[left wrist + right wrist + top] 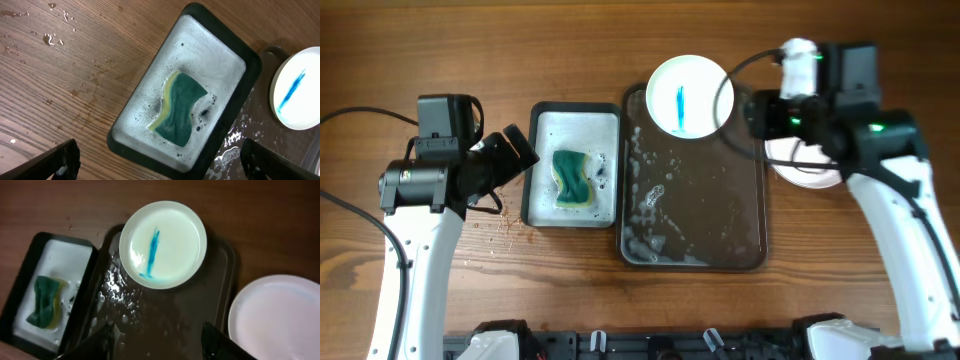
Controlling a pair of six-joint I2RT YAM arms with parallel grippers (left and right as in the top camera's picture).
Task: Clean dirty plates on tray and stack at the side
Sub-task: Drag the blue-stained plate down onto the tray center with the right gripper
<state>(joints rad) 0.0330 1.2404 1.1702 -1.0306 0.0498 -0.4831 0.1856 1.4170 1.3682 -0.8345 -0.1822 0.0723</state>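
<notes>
A white plate with a blue smear [689, 95] rests on the far rim of the dark wet tray [720, 235]; it also shows in the right wrist view [163, 243] and the left wrist view [297, 89]. A clean white plate [805, 172] lies on the table right of the tray, partly under my right arm, and shows in the right wrist view [280, 317]. A green and yellow sponge [573, 178] lies in a soapy black basin [542, 118]. My left gripper [160, 162] is open beside the basin's left edge. My right gripper [157, 340] is open above the tray.
Water drops lie on the wood left of the basin [505, 228]. Soap foam lies on the tray's left side [645, 215]. Cables run behind both arms.
</notes>
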